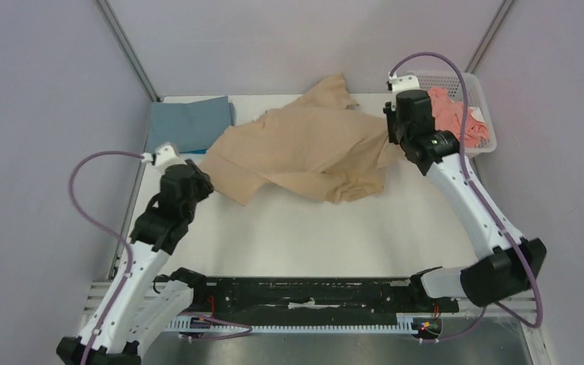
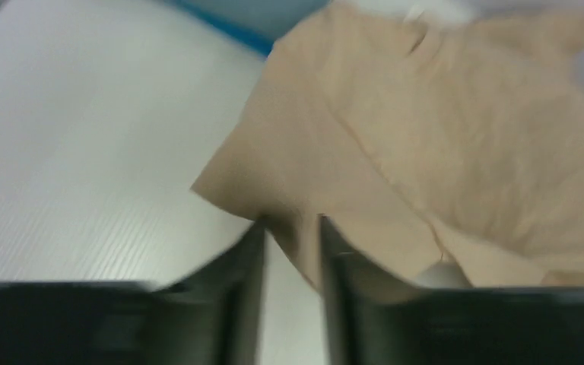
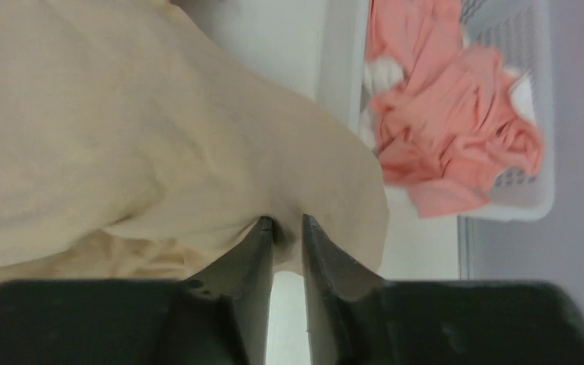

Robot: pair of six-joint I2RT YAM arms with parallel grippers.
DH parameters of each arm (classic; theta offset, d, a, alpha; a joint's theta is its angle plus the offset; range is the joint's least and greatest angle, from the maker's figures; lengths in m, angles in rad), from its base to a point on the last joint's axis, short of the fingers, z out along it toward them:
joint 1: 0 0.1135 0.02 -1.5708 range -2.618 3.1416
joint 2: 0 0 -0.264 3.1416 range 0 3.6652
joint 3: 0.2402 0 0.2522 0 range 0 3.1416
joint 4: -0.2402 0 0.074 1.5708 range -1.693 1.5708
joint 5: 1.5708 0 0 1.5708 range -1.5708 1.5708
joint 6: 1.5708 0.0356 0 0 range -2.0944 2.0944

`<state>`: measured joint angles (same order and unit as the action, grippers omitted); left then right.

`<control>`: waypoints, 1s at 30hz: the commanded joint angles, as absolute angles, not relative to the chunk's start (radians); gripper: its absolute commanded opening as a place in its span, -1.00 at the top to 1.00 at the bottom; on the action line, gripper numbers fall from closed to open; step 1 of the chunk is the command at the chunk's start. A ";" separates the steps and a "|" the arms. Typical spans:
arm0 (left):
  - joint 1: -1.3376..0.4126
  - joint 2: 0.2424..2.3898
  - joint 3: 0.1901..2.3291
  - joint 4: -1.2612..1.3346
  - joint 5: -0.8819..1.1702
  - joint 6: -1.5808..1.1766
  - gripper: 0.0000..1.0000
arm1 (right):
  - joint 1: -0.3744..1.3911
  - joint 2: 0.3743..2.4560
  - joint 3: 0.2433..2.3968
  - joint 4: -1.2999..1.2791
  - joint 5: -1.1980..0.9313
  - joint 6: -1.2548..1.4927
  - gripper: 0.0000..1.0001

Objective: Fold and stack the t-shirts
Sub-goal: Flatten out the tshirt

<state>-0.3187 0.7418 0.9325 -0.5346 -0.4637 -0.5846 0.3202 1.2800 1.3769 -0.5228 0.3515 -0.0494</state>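
1. Seen from above, a tan t-shirt (image 1: 304, 144) lies rumpled and spread across the far half of a white table (image 1: 312, 236). One sleeve points to the back wall.
2. The left gripper (image 1: 200, 169) sits at the shirt's near-left corner. The right gripper (image 1: 389, 128) sits at its right edge, beside the basket.
3. In the left wrist view, the left gripper (image 2: 293, 224) has its two dark fingers (image 2: 251, 266) a narrow gap apart. A fold of the tan t-shirt (image 2: 441, 137) lies in the gap at the tips. The view is blurred, and I cannot tell whether the cloth is pinched or only resting there.
4. In the right wrist view, the right gripper (image 3: 285, 220) is nearly closed, with a thin slit between the fingers (image 3: 327, 258). The edge of the tan t-shirt (image 3: 137, 129) reaches in at the tips. I cannot tell whether it is gripped.
5. A dusty grey-blue t-shirt (image 1: 190, 122) lies folded flat at the far left corner of the table, just beside the tan one.
6. A coral pink t-shirt (image 1: 456, 114) is heaped inside a white lattice basket (image 1: 480, 99) at the far right corner. The right wrist view shows it crumpled (image 3: 449, 129) against the basket wall (image 3: 536, 190).
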 commanded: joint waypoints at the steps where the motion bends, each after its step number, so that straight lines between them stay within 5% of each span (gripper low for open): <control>1: -0.316 0.732 0.751 -0.585 -0.388 -0.746 -0.38 | 0.282 1.447 1.369 -0.615 0.411 -0.056 0.16; 3: -0.315 0.772 0.795 -0.671 -0.430 -0.781 -0.56 | 0.282 1.547 1.425 -0.617 0.446 -0.072 -0.38; 8: -0.316 0.808 0.846 -0.647 -0.388 -0.747 -0.60 | 0.281 1.601 1.405 -0.546 0.526 -0.036 -0.96; 14: -0.316 0.868 0.749 -0.511 -0.215 -0.739 -0.63 | 0.282 1.342 1.068 -0.397 0.357 0.123 -0.96; 22: -0.316 1.056 0.671 -0.279 -0.135 -0.764 -0.71 | 0.342 0.941 0.545 -0.174 -0.146 0.296 -0.96; 30: -0.310 1.472 0.823 -0.205 -0.053 -0.755 -0.68 | 0.556 0.992 0.446 -0.015 -0.134 0.319 -0.96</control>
